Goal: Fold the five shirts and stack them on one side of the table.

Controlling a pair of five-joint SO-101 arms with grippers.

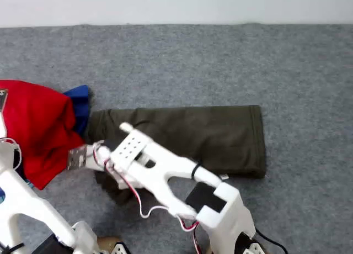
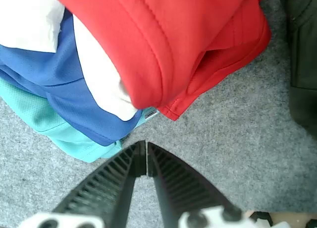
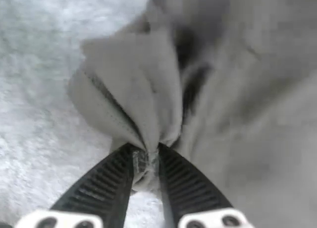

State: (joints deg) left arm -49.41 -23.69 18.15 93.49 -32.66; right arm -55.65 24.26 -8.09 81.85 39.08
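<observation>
Pinched a bunched edge of the olive shirt (image 1: 209, 135) in the right hand (image 3: 147, 156), seemingly to fold it over, and held the left hand (image 2: 147, 151) closed, empty, beside the shirt pile (image 2: 74, 89).

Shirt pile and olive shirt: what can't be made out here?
Left wrist view: the pile runs past the frame edges, so its neatness is unclear.
High view: the red shirt covers it and the left edge cuts it off; just a blue shirt corner shows.
High view: the right arm hides the olive shirt corner its pincer grips.
</observation>
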